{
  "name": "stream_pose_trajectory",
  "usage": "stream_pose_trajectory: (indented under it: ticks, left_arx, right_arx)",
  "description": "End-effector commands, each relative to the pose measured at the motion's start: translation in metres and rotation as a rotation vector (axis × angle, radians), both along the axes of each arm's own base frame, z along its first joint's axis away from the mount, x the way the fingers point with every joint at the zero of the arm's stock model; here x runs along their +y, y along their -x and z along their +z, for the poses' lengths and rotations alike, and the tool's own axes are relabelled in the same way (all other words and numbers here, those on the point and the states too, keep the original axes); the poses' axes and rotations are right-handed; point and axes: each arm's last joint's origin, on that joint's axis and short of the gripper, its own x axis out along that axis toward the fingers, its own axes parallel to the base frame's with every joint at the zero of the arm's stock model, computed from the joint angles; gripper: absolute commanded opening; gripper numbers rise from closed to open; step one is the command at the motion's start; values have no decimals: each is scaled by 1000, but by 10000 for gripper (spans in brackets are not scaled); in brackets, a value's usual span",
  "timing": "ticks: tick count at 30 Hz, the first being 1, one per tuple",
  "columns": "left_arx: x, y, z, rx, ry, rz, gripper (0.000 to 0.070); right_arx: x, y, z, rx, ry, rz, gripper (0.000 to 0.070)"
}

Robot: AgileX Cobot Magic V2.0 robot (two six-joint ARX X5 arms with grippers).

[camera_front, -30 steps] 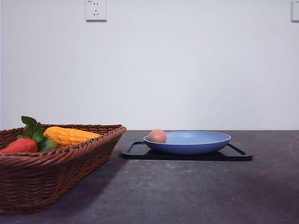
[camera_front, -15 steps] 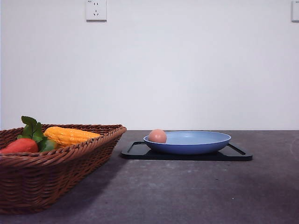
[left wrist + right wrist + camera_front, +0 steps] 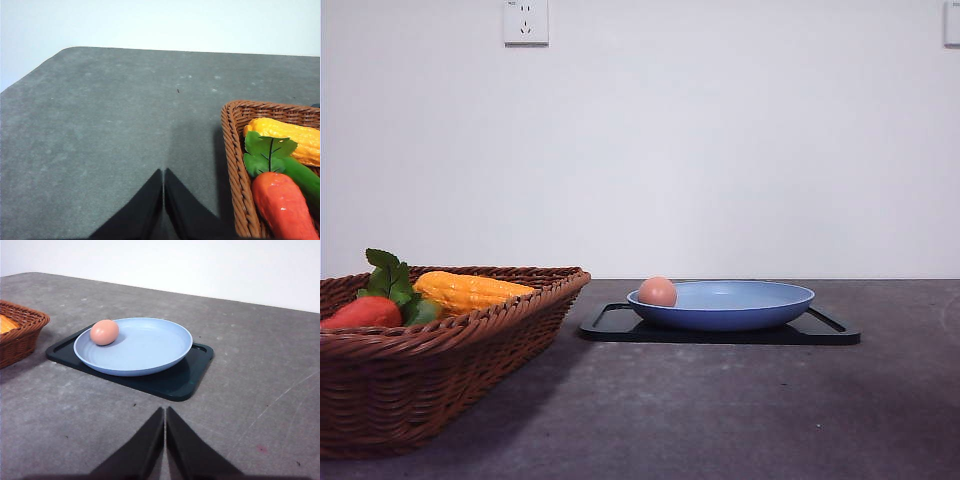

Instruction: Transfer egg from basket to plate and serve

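Black tray (image 3: 825,331) on grey table (image 3: 720,410); white wall socket (image 3: 525,22) above.

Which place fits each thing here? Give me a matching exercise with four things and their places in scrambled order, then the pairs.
Things:
1. egg
2. plate
3. yellow corn
4. left gripper

Places:
A. on the black tray
B. in the basket
C. over bare table, beside the basket, fingers together
D. on the plate, near its rim

Pairs: 1-D, 2-A, 3-B, 4-C
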Motion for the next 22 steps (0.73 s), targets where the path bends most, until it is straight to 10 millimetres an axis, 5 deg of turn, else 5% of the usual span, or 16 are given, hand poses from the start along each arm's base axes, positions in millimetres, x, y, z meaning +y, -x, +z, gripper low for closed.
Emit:
stream_pose_trajectory:
  ticks: [1,22]
  left_arx:
    - [0,-1,-9,37,0,0,0]
    - [0,-1,-9,37,0,1,0]
  right_arx:
    - [0,0,-3,12,-1,1,0]
    - [0,0,-3,12,-1,1,0]
